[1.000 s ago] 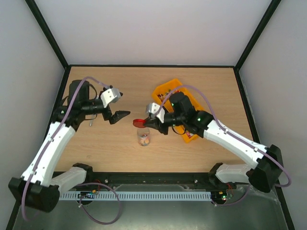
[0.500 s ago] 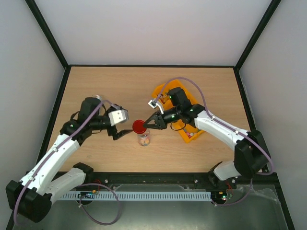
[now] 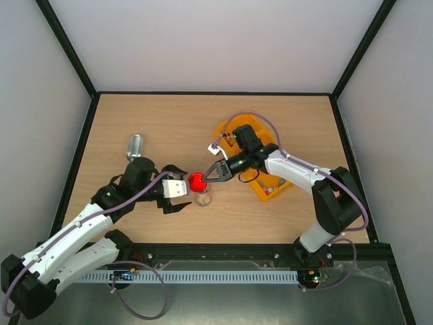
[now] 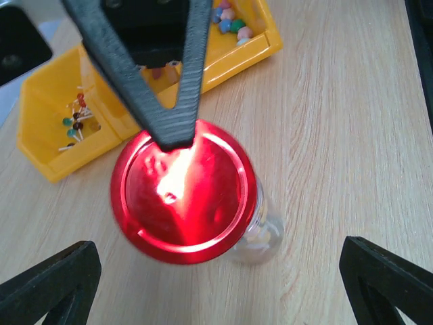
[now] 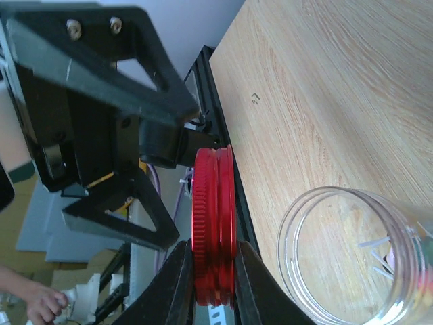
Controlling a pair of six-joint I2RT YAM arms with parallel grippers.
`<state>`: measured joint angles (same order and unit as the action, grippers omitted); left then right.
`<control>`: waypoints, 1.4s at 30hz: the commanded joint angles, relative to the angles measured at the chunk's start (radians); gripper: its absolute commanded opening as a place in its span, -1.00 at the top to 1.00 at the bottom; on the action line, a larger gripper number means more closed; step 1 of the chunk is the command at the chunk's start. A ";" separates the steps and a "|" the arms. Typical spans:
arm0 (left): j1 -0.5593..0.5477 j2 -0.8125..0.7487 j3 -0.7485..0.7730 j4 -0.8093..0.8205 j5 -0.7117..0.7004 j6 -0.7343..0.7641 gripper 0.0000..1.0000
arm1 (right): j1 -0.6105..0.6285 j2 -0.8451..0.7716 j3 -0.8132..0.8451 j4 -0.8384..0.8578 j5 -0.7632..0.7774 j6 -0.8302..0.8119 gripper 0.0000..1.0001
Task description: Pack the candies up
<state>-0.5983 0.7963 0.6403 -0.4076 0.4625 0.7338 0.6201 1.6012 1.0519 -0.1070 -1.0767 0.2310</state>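
A small clear jar (image 3: 203, 198) stands on the wooden table with a few pastel candies (image 3: 202, 200) in it. My right gripper (image 3: 207, 175) is shut on a red lid (image 3: 197, 181) and holds it edge-on just above and beside the jar's open mouth (image 5: 352, 257). In the right wrist view the lid (image 5: 215, 223) is clamped between both fingers (image 5: 179, 284). My left gripper (image 3: 183, 189) is open, its jaws spread wide either side of the jar (image 4: 260, 233), not touching it. More candies (image 4: 230, 17) lie in the yellow bin (image 4: 40, 128).
The yellow bin (image 3: 231, 130) sits right of the jar, under the right arm, and also holds small coloured sticks (image 4: 74, 118). A silver scoop (image 3: 135, 145) lies on the table behind the left arm. A black frame edges the table.
My left arm has swung down and right, and its open gripper has closed in on the jar. My right gripper still holds the red lid just above and beside the jar's open mouth.
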 commanded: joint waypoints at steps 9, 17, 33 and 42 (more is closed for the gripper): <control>-0.083 0.118 0.058 0.119 -0.067 0.003 -0.95 | -0.023 0.027 0.027 0.009 -0.081 0.070 0.92; -0.091 0.185 0.091 0.158 -0.047 -0.014 -0.79 | -0.024 0.027 0.028 -0.001 -0.090 0.059 0.91; -0.107 0.200 0.089 0.167 -0.068 0.034 -0.46 | -0.023 0.036 0.046 -0.049 -0.105 0.023 0.94; -0.106 0.208 0.107 0.119 -0.046 0.002 -0.28 | -0.040 0.016 0.060 -0.106 -0.051 -0.030 0.18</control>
<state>-0.7013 1.0016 0.7113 -0.2584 0.3866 0.7517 0.5957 1.6253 1.0744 -0.1421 -1.1412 0.2523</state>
